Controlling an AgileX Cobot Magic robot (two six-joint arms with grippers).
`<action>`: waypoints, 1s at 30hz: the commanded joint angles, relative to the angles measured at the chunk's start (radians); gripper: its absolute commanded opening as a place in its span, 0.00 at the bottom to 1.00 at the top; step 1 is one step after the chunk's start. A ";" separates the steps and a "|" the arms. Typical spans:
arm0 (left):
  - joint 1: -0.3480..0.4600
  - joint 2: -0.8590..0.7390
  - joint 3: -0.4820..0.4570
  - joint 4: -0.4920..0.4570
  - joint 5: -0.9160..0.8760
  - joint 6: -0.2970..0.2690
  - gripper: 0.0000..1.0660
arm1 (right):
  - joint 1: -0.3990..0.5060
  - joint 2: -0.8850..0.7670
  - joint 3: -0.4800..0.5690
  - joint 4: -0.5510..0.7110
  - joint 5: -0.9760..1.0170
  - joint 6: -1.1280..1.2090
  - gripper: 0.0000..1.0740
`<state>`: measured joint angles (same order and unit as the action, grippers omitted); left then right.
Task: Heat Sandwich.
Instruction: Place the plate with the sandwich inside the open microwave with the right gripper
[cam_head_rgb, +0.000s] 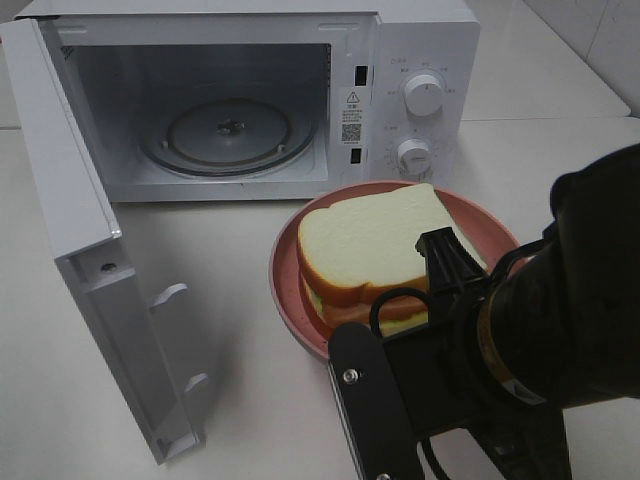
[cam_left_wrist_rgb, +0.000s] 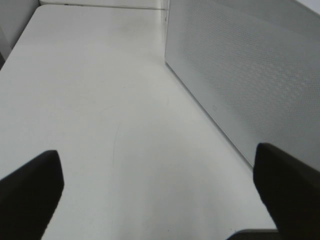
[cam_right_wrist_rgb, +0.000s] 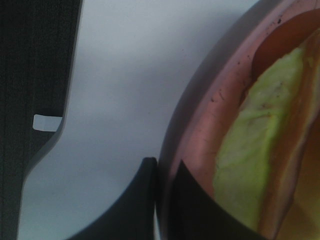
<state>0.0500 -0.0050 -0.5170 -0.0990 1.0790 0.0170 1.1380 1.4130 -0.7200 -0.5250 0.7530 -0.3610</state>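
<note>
White table (cam_head_rgb: 230, 350), open microwave (cam_head_rgb: 432, 55), plate (cam_head_rgb: 283, 262) gripped at its rim.
High view: the sandwich (cam_head_rgb: 375, 245) lies on the pink plate just before the cavity mouth; the door (cam_head_rgb: 70, 230) swings out left, leaving a bare lane between. The right arm (cam_head_rgb: 560, 300) covers the plate's near edge. Left wrist: the left gripper (cam_left_wrist_rgb: 157, 187) is spread wide over bare table beside a perforated panel (cam_left_wrist_rgb: 250, 65). Right wrist: the right gripper (cam_right_wrist_rgb: 162, 170) pinches the plate rim.
</note>
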 joint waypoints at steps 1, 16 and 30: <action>-0.005 -0.019 0.003 -0.011 -0.010 -0.004 0.92 | 0.005 -0.008 -0.006 -0.020 -0.039 0.006 0.03; -0.005 -0.019 0.003 -0.011 -0.010 -0.004 0.92 | -0.111 -0.008 -0.006 -0.039 -0.123 -0.241 0.00; -0.005 -0.019 0.003 -0.011 -0.010 -0.004 0.92 | -0.279 -0.008 -0.006 0.134 -0.234 -0.768 0.00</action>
<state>0.0500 -0.0050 -0.5170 -0.0990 1.0790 0.0170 0.8960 1.4130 -0.7200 -0.4330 0.5500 -1.0100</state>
